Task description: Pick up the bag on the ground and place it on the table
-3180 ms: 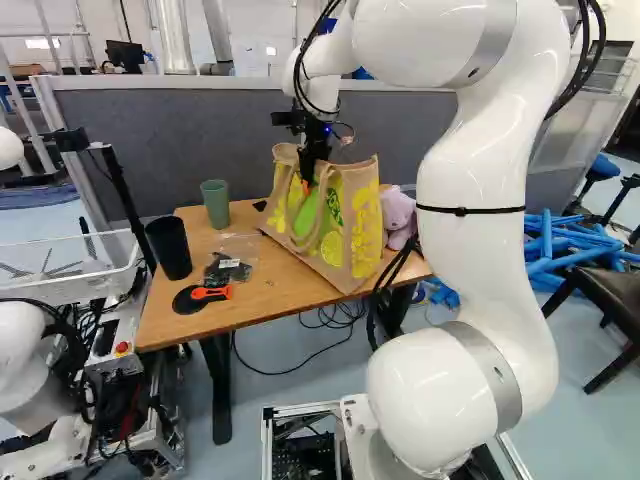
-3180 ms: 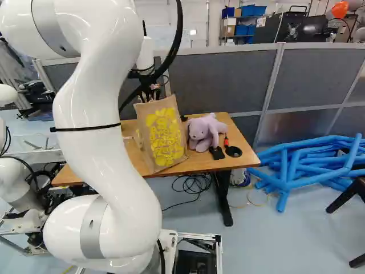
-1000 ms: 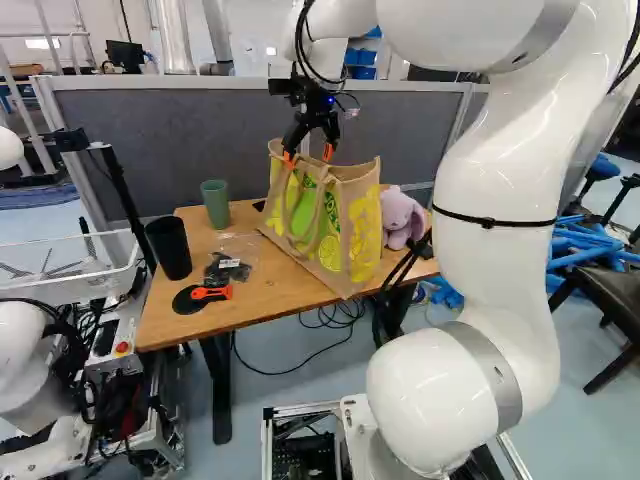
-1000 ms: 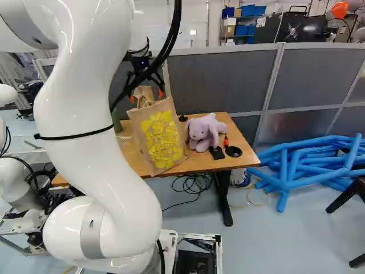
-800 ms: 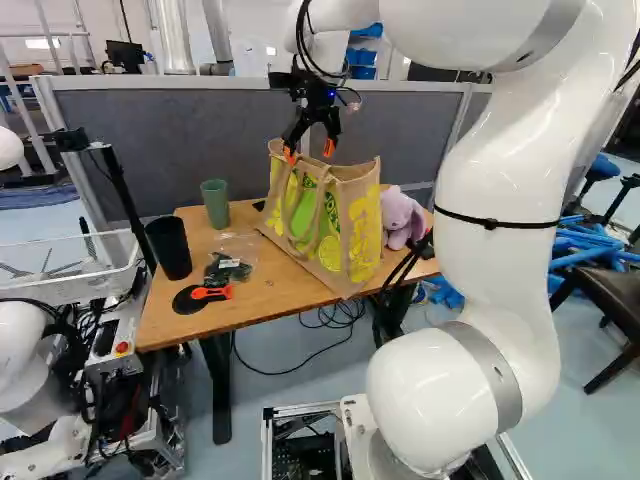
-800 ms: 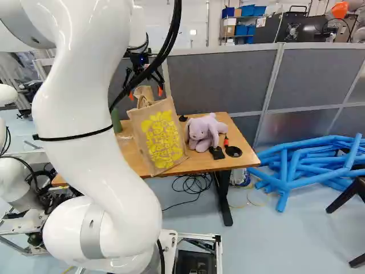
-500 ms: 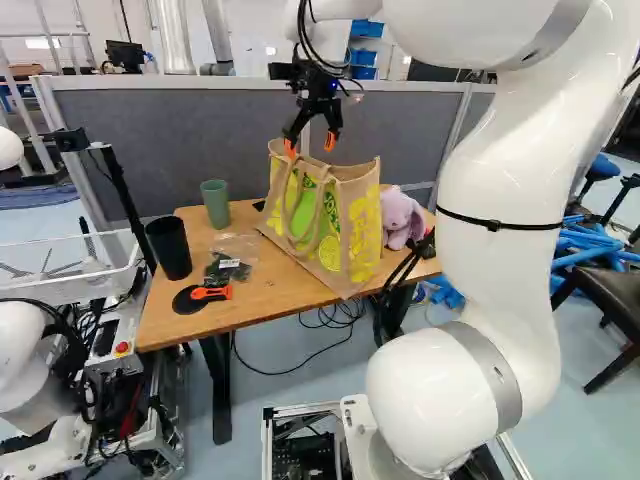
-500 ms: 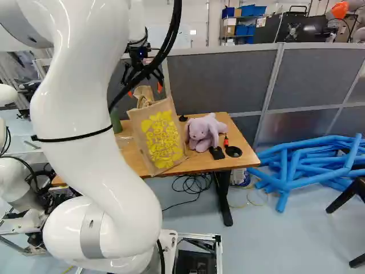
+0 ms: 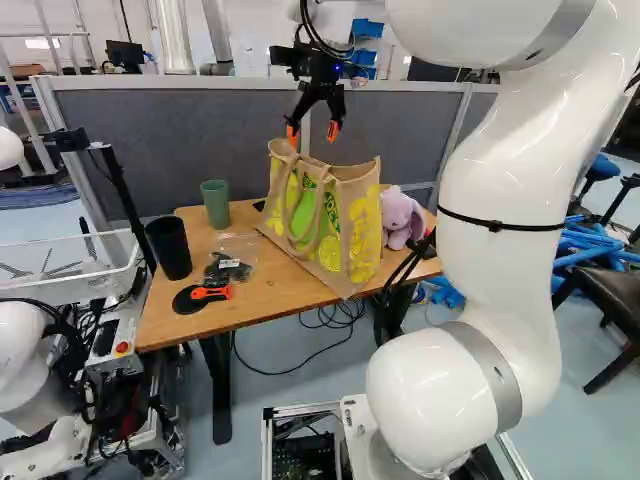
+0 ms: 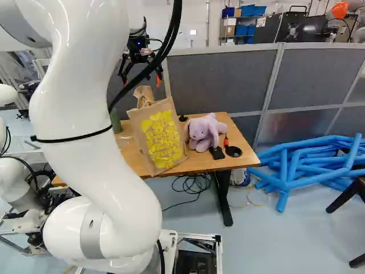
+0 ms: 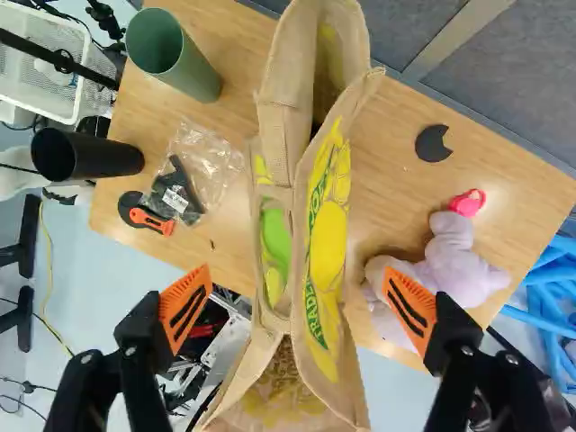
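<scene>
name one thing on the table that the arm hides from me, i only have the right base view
Observer: A black cup stands on the table, at the left of the left base view.
Operator: ok, is the mouth of the bag open
Observer: Yes, the wrist view looks down into it, gaping at both ends.
Operator: and what's on the face turned away from me
Observer: A handle hangs down across it, as the left base view shows.
</scene>
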